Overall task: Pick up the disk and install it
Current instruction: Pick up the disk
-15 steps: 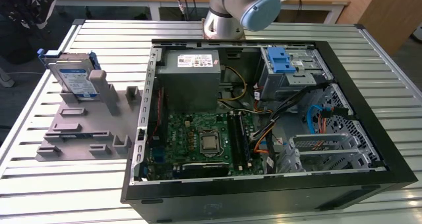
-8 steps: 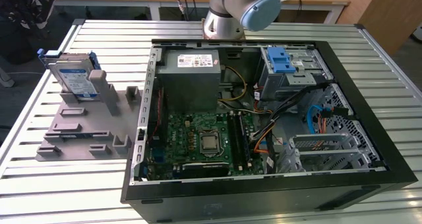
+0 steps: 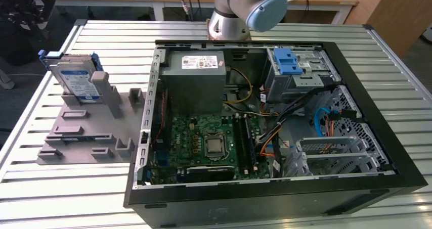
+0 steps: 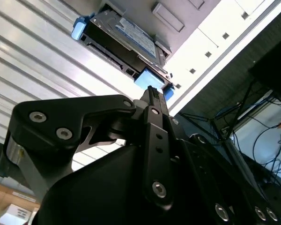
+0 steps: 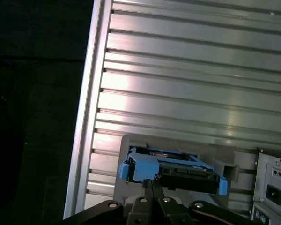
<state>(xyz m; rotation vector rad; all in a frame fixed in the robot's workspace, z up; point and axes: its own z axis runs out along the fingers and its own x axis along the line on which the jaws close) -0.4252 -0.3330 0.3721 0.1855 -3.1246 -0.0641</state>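
The disk (image 3: 74,80) stands on edge in a slot of the grey holder (image 3: 88,133) at the exterior view's left, its blue-and-white label facing out and a blue rail frame around its edges. Both wrist views look at it from a distance: in the second wrist view the disk (image 4: 126,35) lies beyond the fingertips, and in the first wrist view the disk (image 5: 173,168) sits just past them. My gripper (image 5: 152,183) is shut with its two black fingers pressed together and nothing between them. It is apart from the disk. In the second wrist view the gripper (image 4: 152,93) points toward the disk's blue end.
An open black computer case (image 3: 378,188) lies on the slatted metal table (image 3: 68,198), right of the holder. Inside are a grey power supply box (image 3: 194,82), a bright blue latch piece (image 3: 289,64), a motherboard (image 3: 209,143) and a metal drive cage (image 3: 331,155). The arm's base (image 3: 236,11) stands behind the case.
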